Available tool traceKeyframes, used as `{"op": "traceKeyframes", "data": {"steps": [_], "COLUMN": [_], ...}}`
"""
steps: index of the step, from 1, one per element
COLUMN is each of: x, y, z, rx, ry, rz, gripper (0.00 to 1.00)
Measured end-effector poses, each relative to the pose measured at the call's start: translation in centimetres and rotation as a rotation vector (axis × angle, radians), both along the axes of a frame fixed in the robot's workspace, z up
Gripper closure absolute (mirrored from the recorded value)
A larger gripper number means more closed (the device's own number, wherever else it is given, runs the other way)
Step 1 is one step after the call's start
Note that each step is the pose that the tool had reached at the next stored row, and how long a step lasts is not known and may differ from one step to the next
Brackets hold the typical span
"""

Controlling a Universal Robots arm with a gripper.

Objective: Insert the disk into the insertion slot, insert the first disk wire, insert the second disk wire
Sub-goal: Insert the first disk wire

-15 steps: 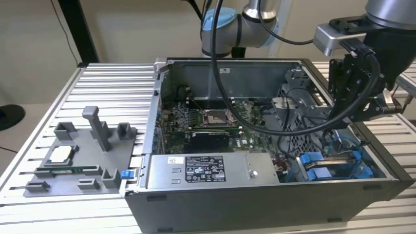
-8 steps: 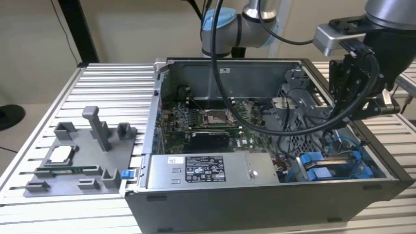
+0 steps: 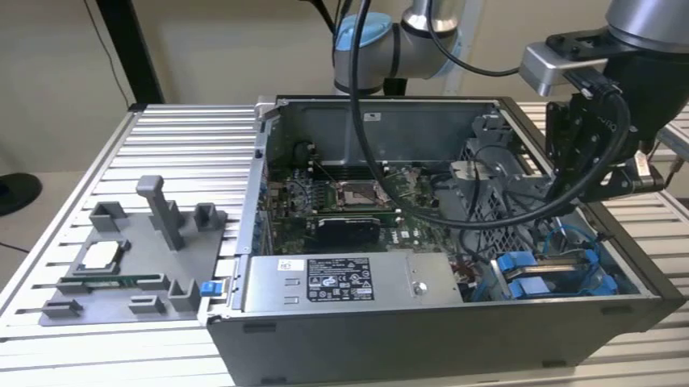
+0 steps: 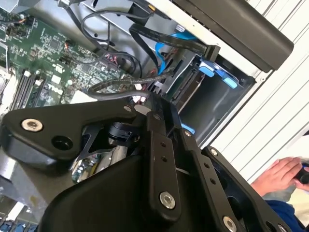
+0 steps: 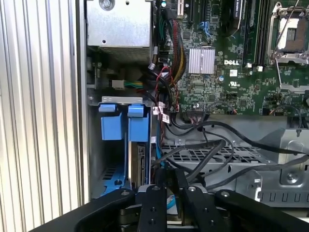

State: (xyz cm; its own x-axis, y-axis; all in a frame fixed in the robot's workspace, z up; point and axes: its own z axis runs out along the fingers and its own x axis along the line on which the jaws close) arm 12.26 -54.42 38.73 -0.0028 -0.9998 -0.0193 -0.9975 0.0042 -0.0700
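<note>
disk (image 5: pixel 141 166) stands on edge inside the insertion slot (image 5: pixel 109 166), at the near corner of the open computer case (image 3: pixel 431 339) on the exterior view's right, its blue carrier tab (image 5: pixel 138 126) just beside a second blue tab (image 5: pixel 111 126). the gripper (image 5: pixel 171 186) hangs just above this slot, near the disk's edge, with a black wire (image 5: pixel 212 147) and a thin blue wire (image 5: pixel 158 157) passing close by it; whether it is closed on anything i cannot tell. beside the slot lies a grey metal box (image 3: pixel 344 282) with a white sticker, then the green motherboard (image 3: pixel 344 201). on the exterior view's left a grey fixture plate (image 3: pixel 129 258) rests on the ribbed table (image 3: pixel 173 137). farther back the arm (image 3: pixel 377 48) curves down. in the second wrist view a person's hand (image 4: pixel 277 175) rests beyond the case
</note>
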Motion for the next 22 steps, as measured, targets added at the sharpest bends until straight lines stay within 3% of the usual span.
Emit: {"op": "traceKeyframes", "data": {"steps": [14,18,22], "x": [0.1,0.2,0.6], "y": [-4.23,-4.69,-4.71], "z": [-0.13,-0.38,-0.63], "rx": [0.0000,0.0014,0.0161], "ry": [0.0054,0.0056,0.0056], "rz": [0.000,-0.004,-0.013], "gripper": [1.00,1.00,1.00]}}
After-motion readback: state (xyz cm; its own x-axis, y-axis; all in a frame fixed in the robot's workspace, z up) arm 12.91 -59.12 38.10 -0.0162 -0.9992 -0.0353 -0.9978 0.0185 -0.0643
